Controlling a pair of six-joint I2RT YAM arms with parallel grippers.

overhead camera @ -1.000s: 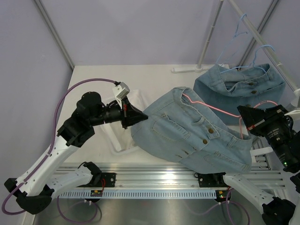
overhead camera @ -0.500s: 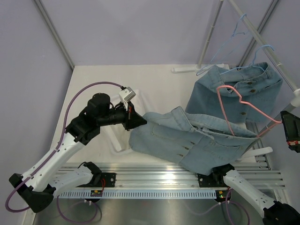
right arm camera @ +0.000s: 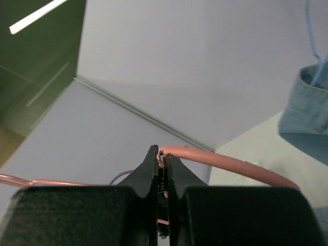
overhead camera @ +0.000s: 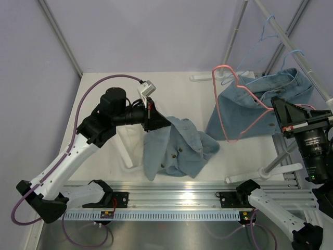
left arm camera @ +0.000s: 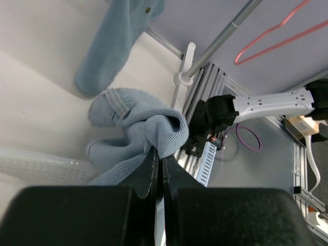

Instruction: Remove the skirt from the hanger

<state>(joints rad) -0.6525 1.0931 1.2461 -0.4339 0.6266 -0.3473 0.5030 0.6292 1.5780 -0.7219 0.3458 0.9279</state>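
Observation:
A light blue denim skirt (overhead camera: pixel 177 148) hangs in a bunch from my left gripper (overhead camera: pixel 167 123), which is shut on a fold of it; its lower part rests on the table. The left wrist view shows the fold (left arm camera: pixel 164 130) pinched between the fingers. My right gripper (overhead camera: pixel 274 104) is shut on a bare pink hanger (overhead camera: pixel 231 107) and holds it up in the air at the right, clear of the skirt. The right wrist view shows the pink wire (right arm camera: pixel 225 163) clamped at the fingertips.
A second denim skirt (overhead camera: pixel 265 101) hangs on a blue hanger (overhead camera: pixel 270 31) from the rack rail at the back right. A white tray (overhead camera: pixel 127 140) lies under my left arm. The rack's white base (overhead camera: pixel 208 77) stands at the back.
The pink hanger has come out of the skirt and risen with my right gripper. My left gripper kept hold of the skirt, and it collapsed into a bunch.

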